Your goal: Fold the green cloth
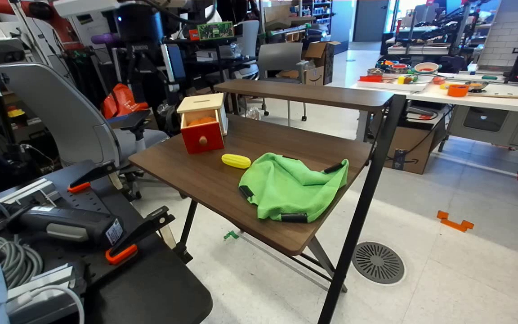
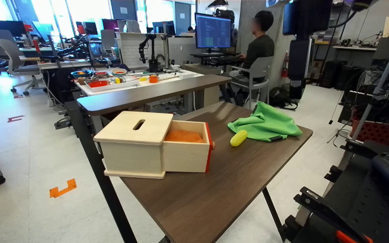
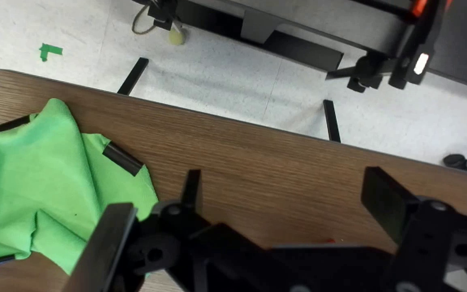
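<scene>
The green cloth (image 1: 292, 186) lies rumpled on the brown table (image 1: 259, 139), with black strips along its edges. In both exterior views it sits near one end of the table, one part raised in soft folds (image 2: 267, 119). In the wrist view the cloth (image 3: 35, 174) fills the left side, and its right part is partly hidden behind a gripper finger. My gripper (image 3: 284, 172) is open, with only tabletop showing between its fingers. It hangs above the table, apart from the cloth, and shows dark at the top of an exterior view (image 2: 295, 89).
A yellow banana-like object (image 1: 236, 161) lies beside the cloth (image 2: 238, 138). A wooden box (image 2: 133, 145) with its red-fronted drawer (image 1: 203, 137) pulled out stands farther along, orange stuff inside. A raised shelf (image 1: 304, 93) runs along one table side on a black post (image 1: 362, 211).
</scene>
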